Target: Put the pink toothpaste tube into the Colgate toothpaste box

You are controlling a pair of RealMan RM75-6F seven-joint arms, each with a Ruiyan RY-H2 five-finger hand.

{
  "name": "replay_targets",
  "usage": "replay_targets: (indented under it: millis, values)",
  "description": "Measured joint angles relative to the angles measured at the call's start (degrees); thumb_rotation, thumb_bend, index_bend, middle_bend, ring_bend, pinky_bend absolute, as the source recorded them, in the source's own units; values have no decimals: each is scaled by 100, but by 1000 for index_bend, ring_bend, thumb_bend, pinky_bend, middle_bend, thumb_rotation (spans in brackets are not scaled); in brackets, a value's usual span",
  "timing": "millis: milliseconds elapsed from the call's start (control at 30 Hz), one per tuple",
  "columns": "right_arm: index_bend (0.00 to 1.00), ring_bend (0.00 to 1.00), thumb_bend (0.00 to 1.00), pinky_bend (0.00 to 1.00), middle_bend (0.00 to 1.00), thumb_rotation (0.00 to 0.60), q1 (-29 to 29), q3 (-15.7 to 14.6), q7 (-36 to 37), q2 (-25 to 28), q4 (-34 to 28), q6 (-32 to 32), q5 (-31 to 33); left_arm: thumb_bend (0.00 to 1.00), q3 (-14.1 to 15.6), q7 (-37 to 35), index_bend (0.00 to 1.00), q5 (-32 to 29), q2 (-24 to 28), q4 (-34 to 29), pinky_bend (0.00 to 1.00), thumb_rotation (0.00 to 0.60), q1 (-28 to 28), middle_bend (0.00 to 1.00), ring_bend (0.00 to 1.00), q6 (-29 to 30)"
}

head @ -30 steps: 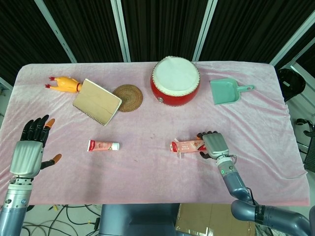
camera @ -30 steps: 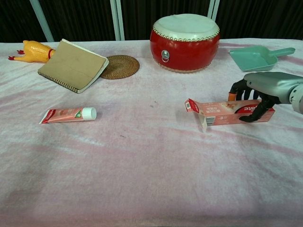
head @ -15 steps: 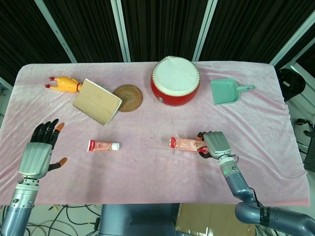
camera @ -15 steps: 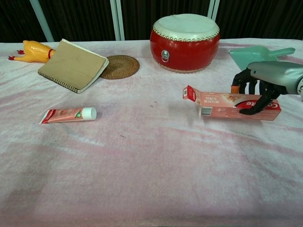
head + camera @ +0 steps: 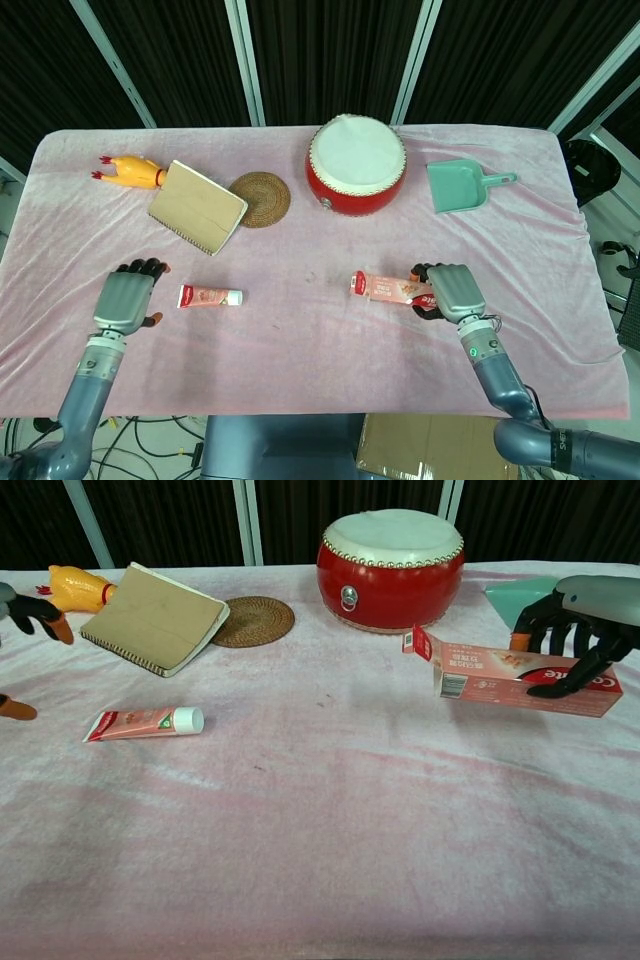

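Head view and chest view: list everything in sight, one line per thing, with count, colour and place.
toothpaste tube: 1, pink with white cap, lying front left on the cloth
Colgate toothpaste box: 1, pink and red, flap open, held off the cloth at right
drum: 1, red with white top, back centre
woven coaster: 1, brown, left of the drum
notebook: 1, tan, partly over the coaster
rubber chicken: 1, yellow, back left
dustpan: 1, teal, back right
table cloth: 1, pink, covering the table
left hand: 1, grey and black, empty, just left of the tube
right hand: 1, grey and black, gripping the box's far end
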Motion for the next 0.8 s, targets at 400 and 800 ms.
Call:
replay_targets:
  millis: [400, 800]
  values:
    - [441, 428, 256, 524, 438, 600, -16, -14, 182, 108, -32, 90, -33, 262, -45, 260, 363, -686, -682, 774, 371, 600, -735, 310, 251, -603]
    - [441, 428, 256, 524, 438, 600, -24, -49, 297, 118, -26, 143, -83, 264, 123, 356, 366, -1019, -811, 921, 371, 600, -989, 311, 251, -748]
